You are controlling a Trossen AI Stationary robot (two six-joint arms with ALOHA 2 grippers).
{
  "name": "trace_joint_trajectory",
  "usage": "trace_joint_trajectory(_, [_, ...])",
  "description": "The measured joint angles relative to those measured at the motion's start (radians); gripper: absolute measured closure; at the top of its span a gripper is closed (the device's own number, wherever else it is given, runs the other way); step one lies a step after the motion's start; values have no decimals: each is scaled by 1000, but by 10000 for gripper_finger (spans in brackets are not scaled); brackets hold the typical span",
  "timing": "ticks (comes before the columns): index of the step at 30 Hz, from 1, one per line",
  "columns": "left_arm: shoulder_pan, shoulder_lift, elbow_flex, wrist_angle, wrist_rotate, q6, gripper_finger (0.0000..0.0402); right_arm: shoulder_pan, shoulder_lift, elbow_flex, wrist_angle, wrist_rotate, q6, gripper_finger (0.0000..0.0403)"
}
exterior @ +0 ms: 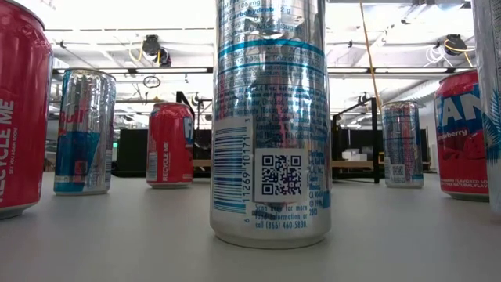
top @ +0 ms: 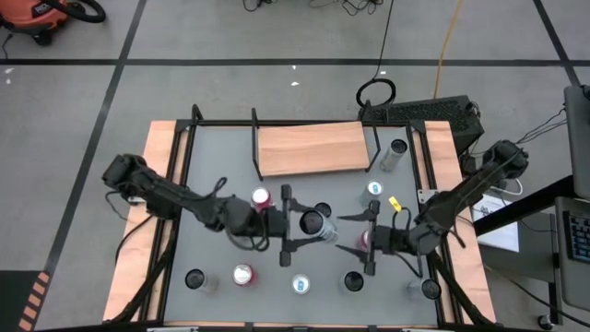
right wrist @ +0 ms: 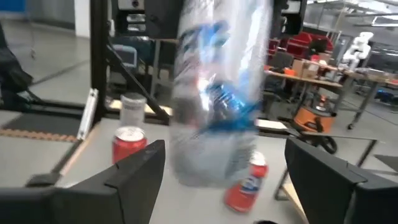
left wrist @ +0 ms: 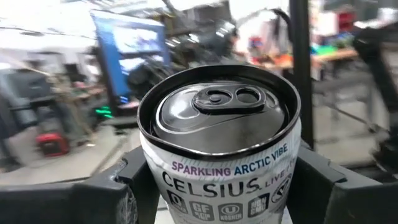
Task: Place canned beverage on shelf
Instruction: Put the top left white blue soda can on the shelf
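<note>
A white Celsius can (left wrist: 217,124) with a dark rim is held over the middle of the table by my left gripper (top: 306,224), which is shut on it. My right gripper (top: 350,232) faces it from the table's right, open. In the right wrist view the can (right wrist: 217,93) shows blurred ahead of the two fingers, with a gap on each side. The shelf (top: 313,148), a light-wood board with black rod frames, lies at the far middle of the table. Neither gripper shows in the low view. My left gripper pinches the can's body (left wrist: 152,180) between its two fingers, a little below the rim, one finger on each side. The fingers come roughly level from the table's left. The can's lower end (right wrist: 186,174) hangs above the tabletop, and its top (top: 312,221) faces up.
Several other cans stand on the grey tabletop: red ones (top: 261,198) (top: 241,274), one under my right gripper (top: 364,240), a row along the near edge (top: 300,284) and two near the shelf's right end (top: 396,148). Black frame rods (top: 175,166) line the table's sides.
</note>
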Motion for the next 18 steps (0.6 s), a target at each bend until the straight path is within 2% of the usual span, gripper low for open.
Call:
trace_joint_trajectory(2, [37,0,0,-33,88,-9,150,-15,-38,0,-65,-51,10,108])
trace_joint_trajectory(5, [88,0,0,-80,141,-8,150,-43,-87,0,-144,-149,31,108])
trace_joint_trajectory(9, [149,0,0,-135,248,-7,150,-68,-126,0,-232,-179,47,108])
trace_joint_trajectory(14, [203,0,0,-203,393,-7,150,-92,-144,0,-236,-182,12,108])
trace_joint_trajectory(18, [235,0,0,-251,461,-6,150,-130,-145,0,-195,-266,-57,108])
